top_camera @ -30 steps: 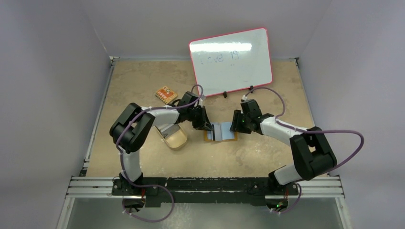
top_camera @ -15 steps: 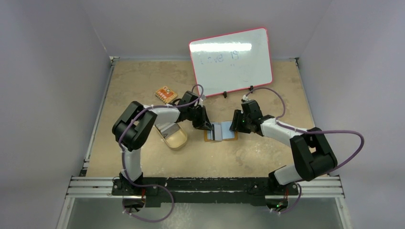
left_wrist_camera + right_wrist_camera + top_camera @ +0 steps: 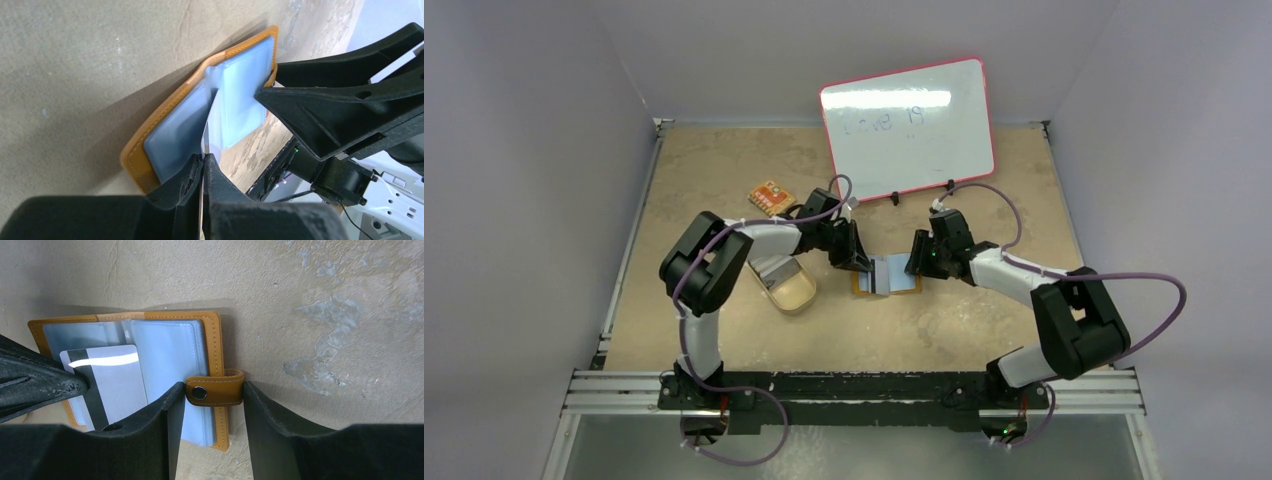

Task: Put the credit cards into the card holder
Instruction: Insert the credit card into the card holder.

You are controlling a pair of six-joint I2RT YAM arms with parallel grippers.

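Top: card holder (image 3: 887, 275) open at table centre, left gripper (image 3: 861, 262) at its 9 o'clock, right gripper (image 3: 916, 262) at 3.
Left wrist: jaws clamped on credit card (image 3: 209, 125) edge-on.
Right wrist: jaws apart, straddling snap tab (image 3: 215, 387); card's dark stripe visible.

The card holder (image 3: 215, 335) was orange with pale stitching and pale blue-grey sleeves inside. The card (image 3: 117, 380) was silver-grey with a dark stripe. Both pincers were black. The bench (image 3: 984, 190) was mottled beige. A small flat piece (image 3: 770, 197) was orange, patterned with pale marks. The whiteboard (image 3: 909, 130) had a red-pink rim.
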